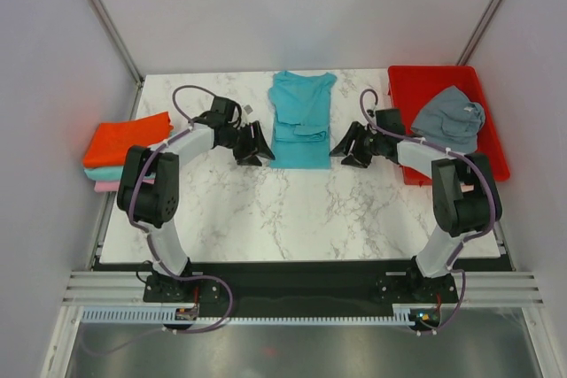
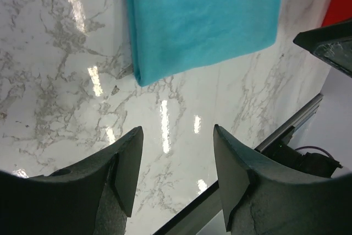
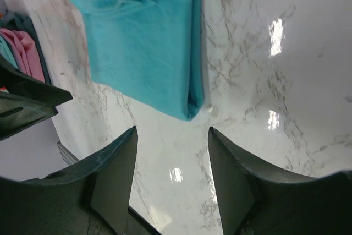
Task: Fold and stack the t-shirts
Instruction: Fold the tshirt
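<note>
A turquoise t-shirt (image 1: 299, 119) lies folded lengthwise at the middle back of the marble table (image 1: 292, 210). Its near left corner (image 2: 144, 75) shows in the left wrist view and its near right corner (image 3: 190, 105) in the right wrist view. My left gripper (image 1: 264, 145) stands open just left of the shirt's near end, with nothing between its fingers. At the shirt's right, my right gripper (image 1: 339, 146) is open and empty too. A slate grey t-shirt (image 1: 450, 119) lies crumpled in the red tray (image 1: 492, 143). An orange-red t-shirt (image 1: 127, 139) tops a folded stack at the left edge, over teal (image 1: 104, 173) and pink (image 1: 106, 186) ones.
The red tray stands at the table's back right corner. The folded stack overhangs the left edge. Grey walls enclose the table on three sides. Both arm bases sit on a rail at the near edge.
</note>
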Robot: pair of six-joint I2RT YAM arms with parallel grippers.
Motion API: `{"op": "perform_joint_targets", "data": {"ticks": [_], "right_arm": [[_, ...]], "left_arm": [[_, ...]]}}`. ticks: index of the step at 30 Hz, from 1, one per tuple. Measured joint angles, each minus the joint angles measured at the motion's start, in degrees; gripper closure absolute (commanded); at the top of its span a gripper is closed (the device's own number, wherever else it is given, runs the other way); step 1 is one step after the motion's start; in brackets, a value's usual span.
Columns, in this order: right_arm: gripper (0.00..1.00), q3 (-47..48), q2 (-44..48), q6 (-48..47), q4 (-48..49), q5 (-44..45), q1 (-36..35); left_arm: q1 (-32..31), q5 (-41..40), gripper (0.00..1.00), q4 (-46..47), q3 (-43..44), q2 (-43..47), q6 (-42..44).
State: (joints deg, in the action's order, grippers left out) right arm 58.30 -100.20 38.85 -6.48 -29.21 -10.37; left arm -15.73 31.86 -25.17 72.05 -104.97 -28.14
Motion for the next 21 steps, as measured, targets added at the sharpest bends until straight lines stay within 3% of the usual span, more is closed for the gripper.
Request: {"op": "perform_joint_targets", "data": {"ticks": [10,21], "right_arm": [[0.38,-1.31,-4.00,2.14,0.28,-1.97,-0.11],[0.39,1.11,-8.83,3.89,2.14,-4.22,-1.92]], "left_arm": [[0.57,3.21,0.42,0.04,-0.15,-8.20,-0.13],[0.66,4.81,0.45,0.63,5.44,-13.84,-1.01]]}}
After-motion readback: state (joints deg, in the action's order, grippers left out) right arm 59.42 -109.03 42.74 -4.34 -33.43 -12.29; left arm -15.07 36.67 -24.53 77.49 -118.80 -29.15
